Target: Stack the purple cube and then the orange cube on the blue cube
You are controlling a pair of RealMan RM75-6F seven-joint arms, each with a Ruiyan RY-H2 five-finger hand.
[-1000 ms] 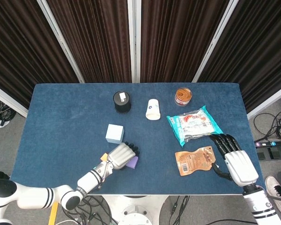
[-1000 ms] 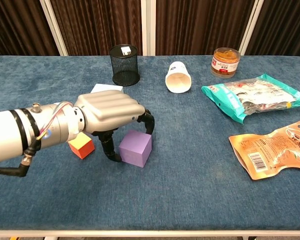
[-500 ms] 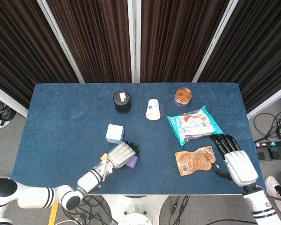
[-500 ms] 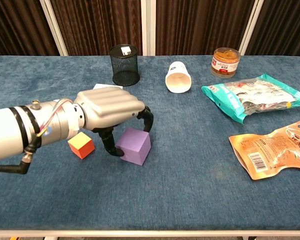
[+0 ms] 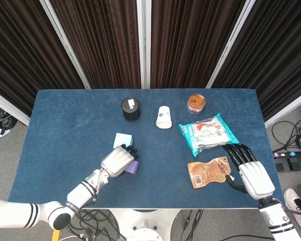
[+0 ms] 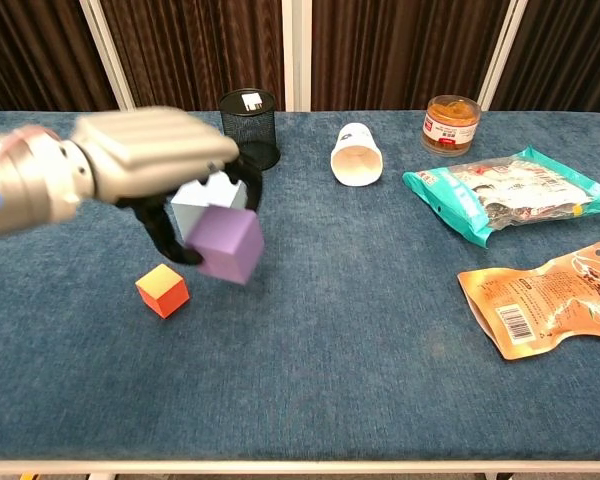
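On the left half of the table [image 6: 380,380], the left hand [image 6: 145,160] holds the purple cube [image 6: 226,243] in its fingers, lifted clear of the cloth and tilted. The blue cube [image 6: 202,205] sits just behind it, partly hidden by the hand. The orange cube [image 6: 162,290] lies on the cloth near and left of the purple one. At the near right edge, the right hand [image 5: 251,173] hovers with fingers spread beside an orange pouch [image 5: 209,171], holding nothing.

Overhead head view; low chest view.
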